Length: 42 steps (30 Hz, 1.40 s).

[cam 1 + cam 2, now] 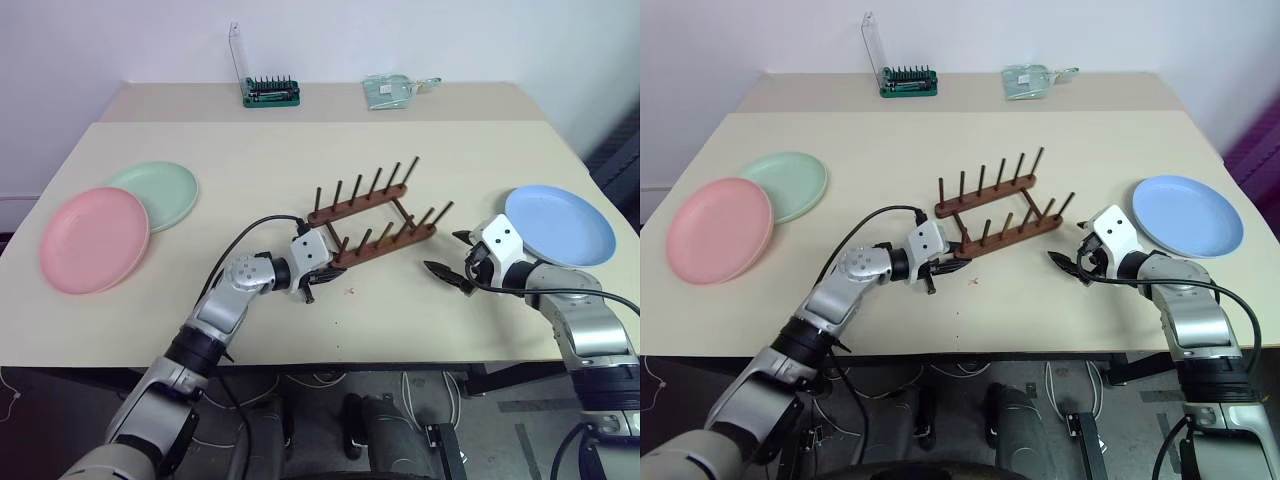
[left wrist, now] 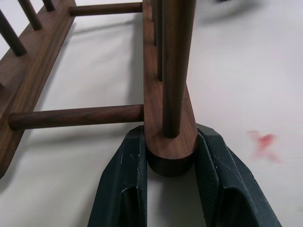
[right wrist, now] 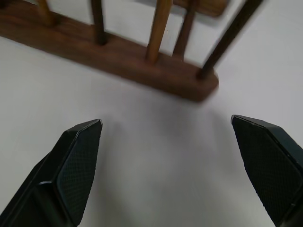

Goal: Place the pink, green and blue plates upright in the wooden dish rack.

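Nearest, left end effector (image 1: 318, 287) clamped on the rounded near-left end of the wooden dish rack's (image 1: 375, 222) front rail, fingers (image 2: 124, 187) pressed to both sides of the rail tip. Right end effector (image 1: 455, 257) spread wide, hovering just off the rack's right end, holding nothing. Small red mark (image 1: 349, 292) on the counter (image 1: 250, 160) just beside the gripped rail end. Rack empty, mid-counter. Blue plate (image 1: 560, 225) flat at the right edge; pink plate (image 1: 93, 239) at the left, overlapping the green plate (image 1: 160, 192) behind. Farthest, green tool holder (image 1: 271, 93) and clear packet (image 1: 390, 91).
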Available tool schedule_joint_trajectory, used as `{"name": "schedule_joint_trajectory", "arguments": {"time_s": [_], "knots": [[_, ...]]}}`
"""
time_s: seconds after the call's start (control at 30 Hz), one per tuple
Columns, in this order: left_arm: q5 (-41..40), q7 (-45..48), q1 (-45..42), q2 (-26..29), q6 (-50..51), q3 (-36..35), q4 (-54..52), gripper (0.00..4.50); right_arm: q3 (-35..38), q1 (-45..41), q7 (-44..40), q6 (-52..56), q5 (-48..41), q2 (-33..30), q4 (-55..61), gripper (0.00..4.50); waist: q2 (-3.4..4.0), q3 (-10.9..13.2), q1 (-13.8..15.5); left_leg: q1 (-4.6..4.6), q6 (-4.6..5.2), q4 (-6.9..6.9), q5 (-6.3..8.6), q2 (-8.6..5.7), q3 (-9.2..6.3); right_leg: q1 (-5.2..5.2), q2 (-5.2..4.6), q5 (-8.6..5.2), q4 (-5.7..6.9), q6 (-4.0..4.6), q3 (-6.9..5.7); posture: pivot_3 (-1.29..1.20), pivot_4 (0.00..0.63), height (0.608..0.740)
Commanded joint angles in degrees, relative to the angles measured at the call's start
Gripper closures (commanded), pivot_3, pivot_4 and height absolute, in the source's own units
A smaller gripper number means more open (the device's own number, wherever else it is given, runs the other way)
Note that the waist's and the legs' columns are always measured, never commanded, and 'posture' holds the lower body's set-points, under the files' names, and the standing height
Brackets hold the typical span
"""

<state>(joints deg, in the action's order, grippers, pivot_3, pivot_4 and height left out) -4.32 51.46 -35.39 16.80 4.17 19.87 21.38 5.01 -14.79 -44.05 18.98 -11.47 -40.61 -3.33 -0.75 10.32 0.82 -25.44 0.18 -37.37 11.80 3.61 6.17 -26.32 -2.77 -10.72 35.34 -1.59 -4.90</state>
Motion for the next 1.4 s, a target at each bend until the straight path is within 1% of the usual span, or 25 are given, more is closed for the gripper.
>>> {"name": "schedule_joint_trajectory", "arguments": {"time_s": [0.03, 0.1, 0.23, 0.3, 0.33, 0.47, 0.5, 0.57, 0.6, 0.67, 0.7, 0.73, 0.83, 0.87, 0.9, 0.93, 1.1, 1.2, 1.27, 1.33, 1.4], "knots": [[-0.01, 6.20, -6.40, 0.26, -9.13, -1.28, 9.64, 3.75, 2.25, 1.74, 0.57, 0.24, -0.19, -1.43, 4.02, 0.00, 0.00, 0.00, -0.02, 0.00, 0.00, 0.01, 0.00, 0.00, -0.01, 0.00, 0.01, 0.00, 0.00, 0.00, 0.00, 0.00, 0.150, 0.730], [0.24, 8.21, -8.91, -0.33, -12.38, -1.54, 14.93, 3.75, 2.89, 2.55, 1.04, 0.49, -0.42, -1.50, 4.95, 0.00, 0.00, 0.00, -0.17, 0.00, 0.00, 0.03, 0.00, 0.00, 0.00, -0.01, 0.03, 0.00, 0.00, 0.00, 0.00, 0.00, 0.150, 0.730], [-0.63, 11.45, -12.94, -2.15, -14.29, -3.08, 22.69, 3.75, 4.19, 4.20, 2.06, 0.61, -0.44, -1.50, 6.06, 0.00, -0.01, 0.00, -0.09, 0.00, 0.01, 0.04, 0.00, 0.00, 0.01, -0.02, 0.03, 0.00, 0.00, -0.01, 0.00, 0.00, 0.150, 0.730], [-0.13, 10.72, -14.23, -2.84, -14.17, -3.85, 25.48, 2.71, 4.71, 4.99, 2.45, 0.50, -0.40, -1.41, 6.52, 0.00, -0.02, 0.01, -0.02, 0.00, 0.01, 0.02, 0.00, 0.00, 0.00, -0.01, 0.03, 0.00, 0.00, -0.01, 0.00, 0.00, 0.150, 0.730], [0.08, 10.45, -14.39, -3.03, -14.22, -4.09, 26.11, 2.30, 4.98, 5.36, 2.68, 0.43, -0.37, -1.37, 6.74, 0.00, -0.02, 0.01, -0.02, -0.01, 0.01, 0.02, 0.00, 0.00, -0.01, -0.01, 0.03, 0.00, -0.01, -0.01, 0.00, 0.00, 0.150, 0.730], [2.60, 6.53, -12.72, -2.53, -16.24, -4.63, 26.40, 0.29, 5.80, 6.19, 3.92, 0.13, 0.04, -1.33, 6.77, 0.00, -0.02, 0.01, -0.08, 0.00, 0.01, 0.02, 0.00, 0.00, -0.02, 0.00, 0.02, 0.00, 0.00, -0.01, 0.00, 0.00, 0.150, 0.730], [4.08, 4.67, -12.09, -1.95, -16.13, -4.26, 26.12, 0.06, 6.04, 6.34, 4.07, 0.23, -0.04, -1.38, 6.73, 0.00, -0.02, 0.01, -0.11, 0.00, 0.01, 0.03, 0.00, 0.00, -0.02, 0.00, 0.03, 0.00, 0.00, -0.02, 0.00, 0.00, 0.150, 0.730], [4.49, 3.68, -10.39, -0.71, -11.33, -4.55, 24.12, 0.06, 6.07, 6.42, 3.78, 0.52, -0.03, -1.85, 6.30, 0.00, -0.02, 0.00, -0.17, 0.01, 0.01, 0.03, 0.00, 0.01, -0.02, 0.00, 0.04, 0.01, 0.01, -0.02, 0.01, 0.00, 0.150, 0.730], [4.23, 3.40, -8.82, 0.25, -9.65, -4.95, 21.49, 0.01, 5.94, 6.43, 3.67, 0.90, 0.24, -2.25, 5.81, 0.26, -0.01, 0.00, -0.25, 0.04, 0.01, 0.03, 0.00, 0.02, -0.01, 0.01, 0.04, 0.01, 0.02, -0.02, 0.01, 0.00, 0.150, 0.730], [1.82, 4.78, -4.40, 2.17, -5.12, -5.94, 12.90, 0.67, 5.16, 6.94, 2.20, 0.46, 0.56, -3.21, 5.49, 0.85, 0.01, -0.01, -0.54, 0.08, 0.01, 0.03, 0.00, 0.04, 0.00, 0.03, 0.06, 0.00, 0.04, -0.01, 0.02, 0.00, 0.150, 0.730], [1.04, 5.52, -2.57, 2.88, -3.50, -6.12, 9.15, 0.98, 4.92, 7.12, 1.71, 0.32, 0.57, -3.44, 5.48, 1.35, 0.01, -0.01, -0.73, 0.09, 0.01, 0.05, 0.00, 0.05, 0.00, 0.02, 0.06, 0.00, 0.05, -0.01, 0.03, 0.00, 0.150, 0.730], [0.14, 6.59, -0.05, 3.97, -1.47, -6.06, 4.18, 1.39, 4.57, 7.06, 1.26, 0.28, 0.46, -3.49, 5.51, 1.80, 0.01, -0.01, -0.77, 0.09, 0.01, 0.08, 0.00, 0.07, 0.00, 0.00, 0.07, 0.00, 0.08, -0.01, 0.03, 0.00, 0.150, 0.730], [-1.70, 7.91, 5.29, 5.92, 4.91, -5.27, -6.93, 2.91, 3.16, 6.64, -0.42, 0.56, 0.20, -3.59, 5.68, 3.33, 0.03, -0.03, -1.17, 0.12, 0.01, 0.10, 0.00, 0.10, -0.01, 0.00, 0.10, 0.01, 0.16, -0.02, 0.03, 0.00, 0.150, 0.730], [-1.91, 8.72, 6.99, 6.54, 6.93, -4.14, -10.73, 3.37, 2.04, 6.50, -0.89, 0.46, 0.86, -3.72, 5.64, 3.77, 0.03, -0.03, -1.14, 0.12, 0.01, 0.09, 0.00, 0.10, -0.01, 0.00, 0.11, 0.00, 0.17, -0.01, 0.03, 0.00, 0.150, 0.730], [-1.99, 9.28, 8.15, 6.98, 8.39, -3.37, -13.42, 3.92, 1.27, 6.41, -1.16, 0.37, 1.37, -3.80, 5.59, 4.32, 0.03, -0.03, -1.16, 0.12, 0.01, 0.07, 0.00, 0.10, -0.02, 0.01, 0.10, 0.00, 0.17, -0.01, 0.03, 0.00, 0.150, 0.730], [-1.38, 9.15, 8.84, 7.04, 9.12, -2.50, -15.37, 4.30, 0.40, 6.24, -1.29, -0.13, 2.10, -3.82, 5.25, 4.50, 0.04, -0.03, -1.06, 0.11, 0.00, 0.05, 0.00, 0.09, -0.02, 0.01, 0.10, -0.01, 0.16, 0.00, 0.03, 0.00, 0.150, 0.730], [-0.53, 4.92, 9.05, 3.15, 12.80, -0.50, -19.25, 4.30, -2.28, 3.29, 0.65, -1.53, 4.90, -2.01, 1.68, 4.50, 0.04, -0.03, -0.12, 0.09, 0.01, -0.09, 0.00, 0.05, -0.01, 0.05, 0.05, -0.02, 0.14, 0.00, 0.04, 0.00, 0.150, 0.730], [4.69, -1.80, 7.50, 0.76, 11.42, 1.16, -14.97, 4.30, -4.49, 0.26, 2.67, -3.21, 7.44, -0.34, -1.65, 4.50, 0.04, -0.03, -0.11, 0.08, 0.01, -0.08, 0.00, 0.04, -0.03, 0.05, 0.06, -0.02, 0.14, 0.00, 0.04, 0.00, 0.150, 0.730], [8.72, -9.85, 5.71, -1.52, 11.54, 0.88, -9.69, 4.30, -6.38, -2.77, 5.18, -3.99, 9.75, 1.78, -4.54, 4.50, 0.00, -0.06, -0.11, 0.09, 0.01, -0.09, 0.00, 0.03, -0.04, 0.09, 0.08, -0.02, 0.14, 0.00, 0.04, 0.00, 0.150, 0.730], [10.46, -15.40, 4.45, -3.38, 11.74, -0.01, -6.01, 4.30, -7.99, -5.23, 7.17, -4.65, 11.96, 3.36, -7.23, 4.50, -0.02, -0.13, -0.26, 0.11, 0.01, -0.17, 0.00, 0.04, -0.05, 0.14, 0.08, -0.01, 0.16, -0.01, 0.03, 0.00, 0.150, 0.730], [11.59, -18.99, 3.37, -4.31, 10.70, -0.51, -3.38, 4.30, -9.03, -7.64, 8.95, -5.40, 13.79, 4.74, -9.82, 4.50, -0.03, -0.24, -0.29, 0.13, 0.01, -0.18, 0.00, 0.04, -0.06, 0.16, 0.08, 0.00, 0.19, -0.01, 0.04, 0.00, 0.150, 0.730]]}}
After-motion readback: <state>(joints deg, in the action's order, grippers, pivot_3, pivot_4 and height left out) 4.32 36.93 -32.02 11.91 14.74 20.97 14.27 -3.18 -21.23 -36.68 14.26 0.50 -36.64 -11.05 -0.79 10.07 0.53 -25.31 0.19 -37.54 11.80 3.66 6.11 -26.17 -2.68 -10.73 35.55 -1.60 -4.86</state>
